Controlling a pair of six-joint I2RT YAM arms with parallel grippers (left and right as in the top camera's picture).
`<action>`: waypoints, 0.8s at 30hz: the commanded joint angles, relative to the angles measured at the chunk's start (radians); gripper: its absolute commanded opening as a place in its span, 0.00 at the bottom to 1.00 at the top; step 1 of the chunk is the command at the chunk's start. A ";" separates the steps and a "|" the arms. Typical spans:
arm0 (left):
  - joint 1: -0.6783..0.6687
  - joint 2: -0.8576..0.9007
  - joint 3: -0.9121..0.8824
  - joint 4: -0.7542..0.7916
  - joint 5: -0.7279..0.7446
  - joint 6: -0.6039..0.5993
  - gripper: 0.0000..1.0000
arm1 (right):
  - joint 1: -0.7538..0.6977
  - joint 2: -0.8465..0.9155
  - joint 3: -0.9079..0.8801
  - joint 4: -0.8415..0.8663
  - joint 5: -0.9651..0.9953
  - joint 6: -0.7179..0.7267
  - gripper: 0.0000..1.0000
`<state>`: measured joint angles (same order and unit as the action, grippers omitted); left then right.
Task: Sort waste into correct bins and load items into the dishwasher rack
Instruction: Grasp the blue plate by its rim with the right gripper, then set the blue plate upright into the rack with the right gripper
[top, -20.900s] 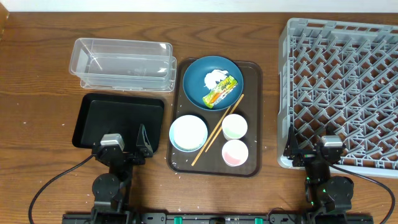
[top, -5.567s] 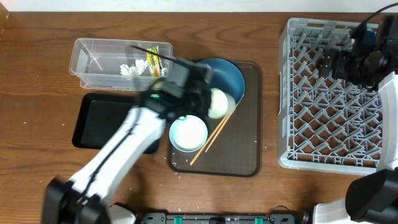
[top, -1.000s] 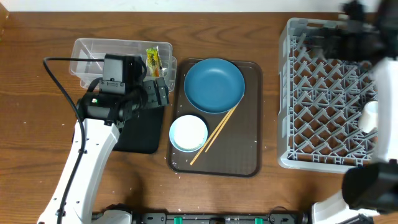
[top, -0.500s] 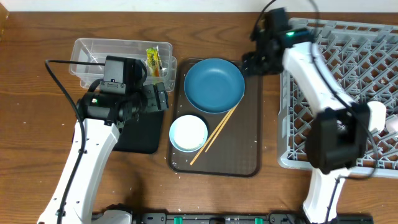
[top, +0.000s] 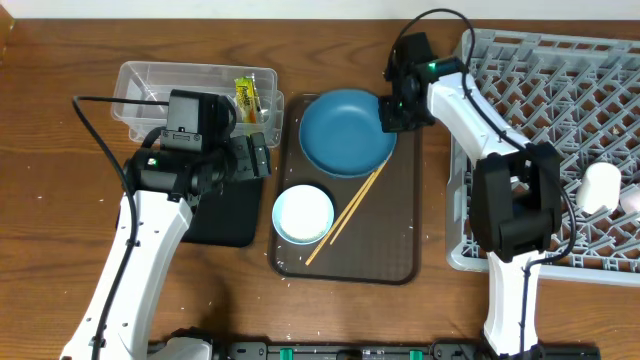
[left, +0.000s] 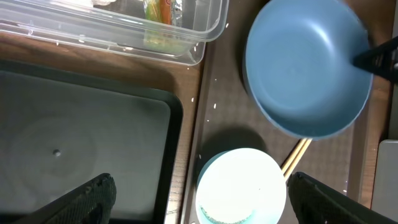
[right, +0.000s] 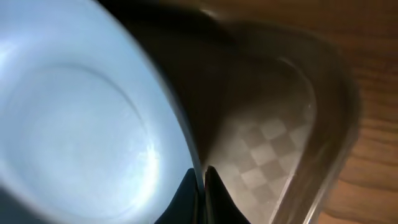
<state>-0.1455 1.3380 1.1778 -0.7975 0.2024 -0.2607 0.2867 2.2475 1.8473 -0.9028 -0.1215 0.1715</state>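
R gripper (top: 392, 110) is pressed together on the right edge of the plate (top: 343, 132). In the R wrist view its two thin tips meet w/ the plate's edge pinched between them. The R arm (top: 470, 95) comes up from the near side of the table (top: 60, 220). It bends over the left wall of the rack (top: 560, 110) and points left at the plate. The plate is at the far end of the brown tray (top: 385, 235) and looks a bit tipped, w/ a dark shadow under it. I can't tell if it is fully off the tray.

L gripper (top: 258, 155) is spread wide and holds nothing. It hangs over the right edge of the black tray (top: 228, 215), pointing down. The L arm (top: 140, 260) covers most of that tray.

Just beside the L gripper is the tub (top: 195, 100), clear plastic, w/ the wrapper (top: 246, 100) in its right end. The bowl (top: 303, 213) sits on the brown tray, near the plate, w/ nothing in it. The chopsticks (top: 345, 218) lie slanted next to the bowl, and their top ends go under the plate's near edge. Close together, two cups (top: 601, 186) lie in the rack near its right side.
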 joint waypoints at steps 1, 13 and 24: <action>0.004 0.003 0.006 -0.003 -0.013 0.014 0.91 | -0.056 -0.105 0.091 -0.016 0.024 -0.030 0.01; 0.004 0.003 0.006 -0.001 -0.013 0.013 0.91 | -0.301 -0.403 0.146 0.072 0.509 -0.321 0.01; 0.004 0.003 0.006 -0.002 -0.013 0.013 0.91 | -0.537 -0.396 0.146 0.290 0.900 -0.459 0.01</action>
<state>-0.1455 1.3380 1.1778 -0.7975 0.2024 -0.2607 -0.2031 1.8462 1.9930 -0.6434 0.6369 -0.2317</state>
